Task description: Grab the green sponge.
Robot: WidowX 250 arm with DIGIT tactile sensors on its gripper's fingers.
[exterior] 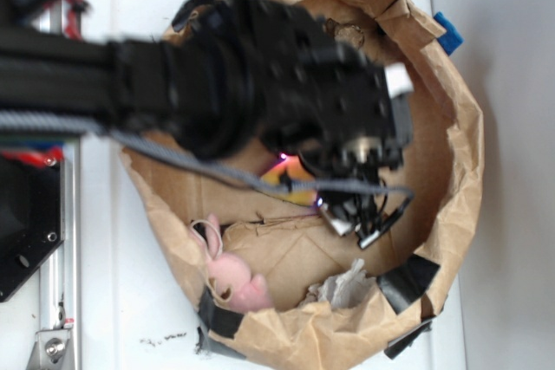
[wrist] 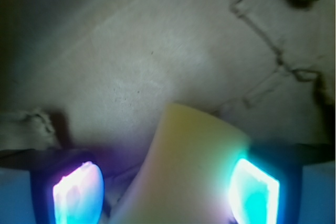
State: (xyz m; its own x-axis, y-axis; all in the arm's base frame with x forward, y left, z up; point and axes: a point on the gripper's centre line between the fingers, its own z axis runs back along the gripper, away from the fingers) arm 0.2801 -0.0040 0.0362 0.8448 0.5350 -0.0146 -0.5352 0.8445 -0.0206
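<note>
- Closest to the wrist camera, the end effector (wrist: 167,190) shows two glowing pads, one violet at the left (wrist: 77,192) and one cyan at the right (wrist: 254,190), set apart with foam between them.
- Between those pads sits the green sponge (wrist: 184,171), in fact pale yellow, its slanted upper edge pointing away from the camera. The right pad looks to touch its side; a narrow gap shows beside the left pad, so the jaws read as open around it, not yet clamped.
- Just beyond the sponge lies creased brown paper (wrist: 157,61), the floor of the bag, with cracks running across the far right.
- From the exterior view, the black arm (exterior: 217,75) reaches over a rolled-down paper bag (exterior: 464,145) and hides most of the sponge; only a yellowish sliver with a pink glow shows under the wrist (exterior: 284,175).
- Farther along the bag floor rest a pink plush bunny (exterior: 236,279) and a crumpled white paper wad (exterior: 342,288), both well apart from the fingers.
- The bag stands on a white worktop (exterior: 130,301).
- Judged from this, the step in hand is the grasp itself: the next move calls for closing squarely on the foam, gently enough not to squeeze it out, then lifting.
</note>
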